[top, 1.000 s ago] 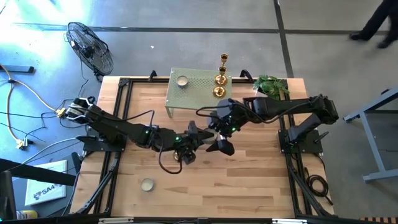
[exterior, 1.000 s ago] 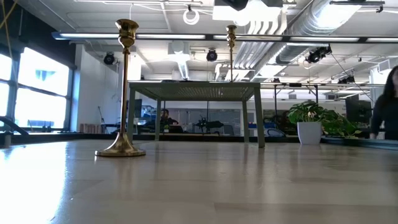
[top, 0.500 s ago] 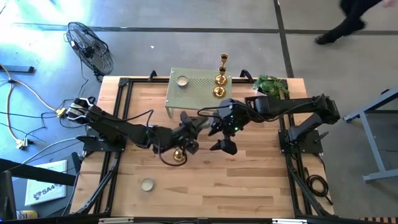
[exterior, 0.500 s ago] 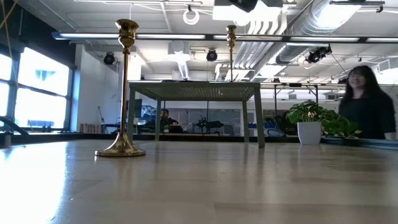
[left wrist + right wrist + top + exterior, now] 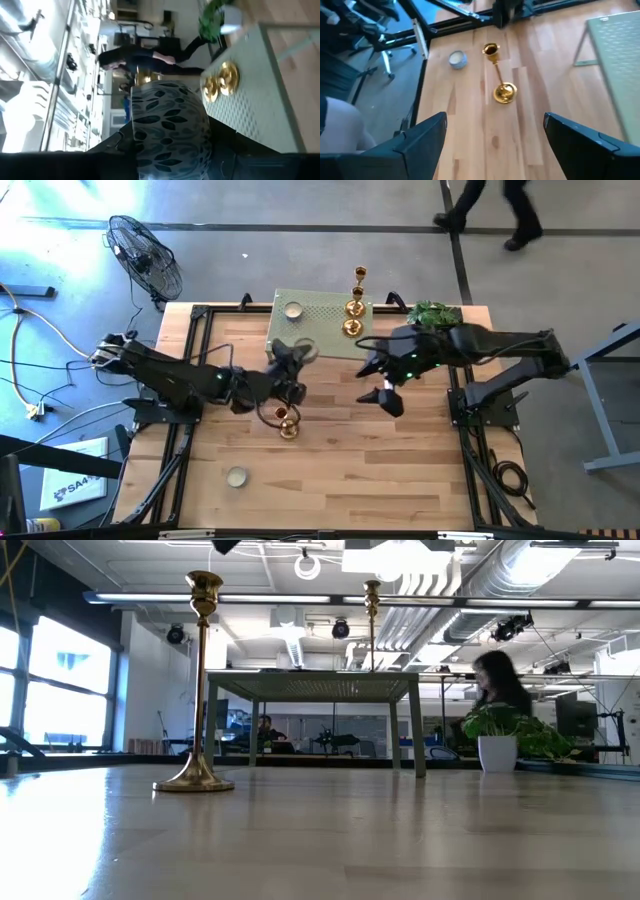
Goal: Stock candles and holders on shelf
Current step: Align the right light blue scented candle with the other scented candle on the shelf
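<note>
The sage-green shelf (image 5: pixel 318 320) stands at the table's far edge and carries one pale candle (image 5: pixel 293 310) and two gold holders (image 5: pixel 354 308). A third holder (image 5: pixel 287 421) stands upright on its round base on the table; it also shows in the low view (image 5: pixel 200 680). Another candle (image 5: pixel 236 477) lies near the front left. My left gripper (image 5: pixel 298 356) is shut on a leaf-patterned candle (image 5: pixel 170 125) just before the shelf's near edge. My right gripper (image 5: pixel 384 384) hangs open and empty over the table's right middle. My left gripper pinches the candle's round patterned side wall (image 5: pixel 167 145) between its two fingers. The fingers come roughly level from the table's left near side. The candle is lifted clear of the table, in front of the shelf (image 5: pixel 260 100).
A potted plant (image 5: pixel 436 315) stands at the far right corner beside the shelf. A person walks on the floor beyond the table (image 5: pixel 490 205). Bare wood lies around the standing holder (image 5: pixel 497 75) and the near candle (image 5: pixel 456 59).
My left gripper has gone from above the standing holder toward the table's far edge, up to the shelf's near edge. The holder stays standing on the table. My right gripper has gone toward the table's right edge and a little toward its far edge, staying open.
</note>
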